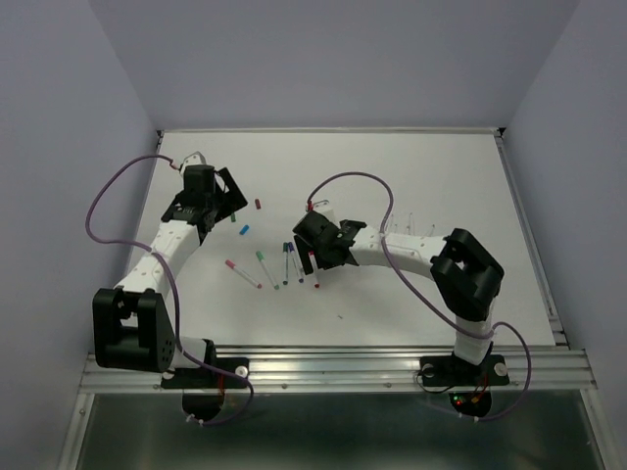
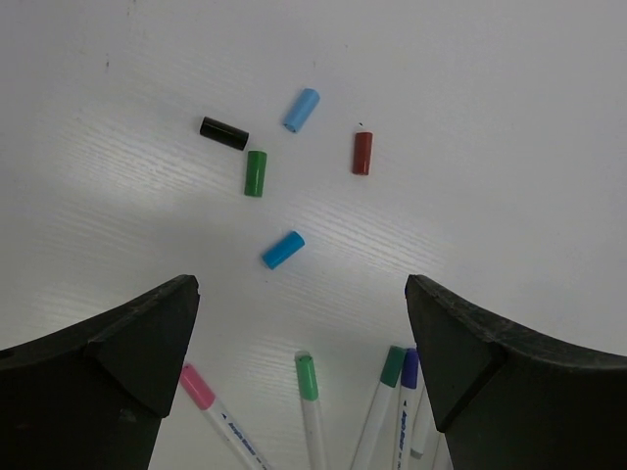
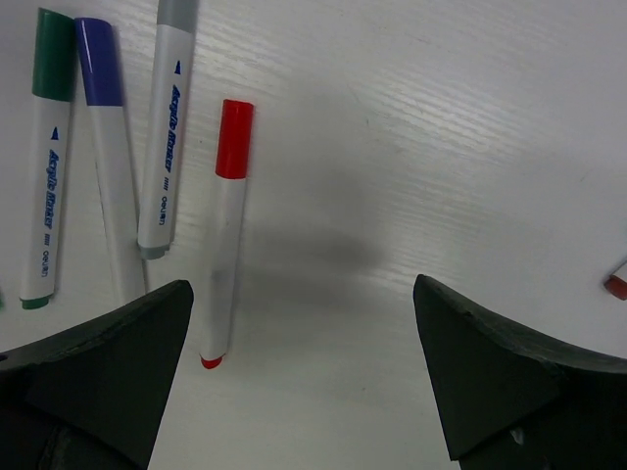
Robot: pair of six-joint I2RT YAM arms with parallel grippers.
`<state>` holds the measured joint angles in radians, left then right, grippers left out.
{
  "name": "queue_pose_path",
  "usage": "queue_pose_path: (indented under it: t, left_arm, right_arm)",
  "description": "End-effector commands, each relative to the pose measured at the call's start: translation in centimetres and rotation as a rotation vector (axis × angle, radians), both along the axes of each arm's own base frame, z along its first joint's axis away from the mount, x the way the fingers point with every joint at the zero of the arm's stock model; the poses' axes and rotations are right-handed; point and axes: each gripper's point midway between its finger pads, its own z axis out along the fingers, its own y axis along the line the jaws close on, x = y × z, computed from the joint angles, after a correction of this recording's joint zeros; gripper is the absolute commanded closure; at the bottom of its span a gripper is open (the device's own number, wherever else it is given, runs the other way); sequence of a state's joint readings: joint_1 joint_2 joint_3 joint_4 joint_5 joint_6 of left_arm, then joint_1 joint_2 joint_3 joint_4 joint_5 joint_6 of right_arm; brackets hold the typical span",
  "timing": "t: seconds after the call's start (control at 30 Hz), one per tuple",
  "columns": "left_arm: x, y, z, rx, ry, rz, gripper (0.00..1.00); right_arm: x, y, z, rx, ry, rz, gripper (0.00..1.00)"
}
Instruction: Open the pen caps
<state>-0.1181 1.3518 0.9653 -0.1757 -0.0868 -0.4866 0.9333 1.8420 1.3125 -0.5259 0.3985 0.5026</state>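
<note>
Several loose pen caps lie on the white table in the left wrist view: black (image 2: 223,133), light blue (image 2: 302,109), green (image 2: 255,173), dark red (image 2: 362,153) and blue (image 2: 283,250). My left gripper (image 2: 300,294) hangs open above the table just short of them, holding nothing. Capped pens fan out under it: pink (image 2: 196,386), green (image 2: 307,377), dark green (image 2: 393,366) and purple (image 2: 409,369). My right gripper (image 3: 302,294) is open and empty over bare table. A red-capped pen (image 3: 227,235) lies beside its left finger, with dark green (image 3: 47,157), purple (image 3: 106,147) and grey-ended (image 3: 165,147) pens further left.
From above, the pens lie in a row (image 1: 279,266) mid-table between the left gripper (image 1: 223,199) and the right gripper (image 1: 328,250). Loose caps (image 1: 245,231) lie beside the left gripper. A small red piece (image 3: 617,285) shows at the right wrist view's edge. Grey walls enclose the table (image 1: 411,176).
</note>
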Motion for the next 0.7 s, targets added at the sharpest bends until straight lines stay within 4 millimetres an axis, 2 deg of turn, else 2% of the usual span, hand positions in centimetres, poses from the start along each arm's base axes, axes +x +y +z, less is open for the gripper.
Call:
queue_pose_path:
  t: [0.0, 0.17, 0.43, 0.53, 0.6, 0.67]
  left_arm:
    - [0.0, -0.2, 1.9, -0.011, -0.065, 0.001, 0.01]
    - [-0.1, -0.5, 2.0, -0.024, -0.077, -0.016, 0.01]
    - [-0.2, -0.7, 1.7, -0.029, -0.075, -0.029, 0.01]
    - [-0.1, -0.7, 1.7, -0.027, -0.075, -0.027, 0.01]
    - [-0.2, -0.6, 1.6, -0.026, -0.073, -0.025, 0.01]
    - [-0.2, -0.6, 1.6, -0.024, -0.073, -0.025, 0.01]
  right_arm:
    - [1.2, 0.3, 0.6, -0.028, -0.03, -0.084, 0.0]
    - [0.7, 1.7, -1.4, -0.047, 0.011, -0.062, 0.0]
    - [-0.2, 3.0, -3.1, -0.041, 0.052, -0.031, 0.0]
    - [-0.6, 3.2, -3.9, -0.035, 0.079, -0.028, 0.07]
    - [-0.9, 3.2, -4.5, -0.034, 0.091, -0.029, 0.23]
    - [-1.0, 3.2, -4.8, -0.03, 0.1, -0.038, 0.32]
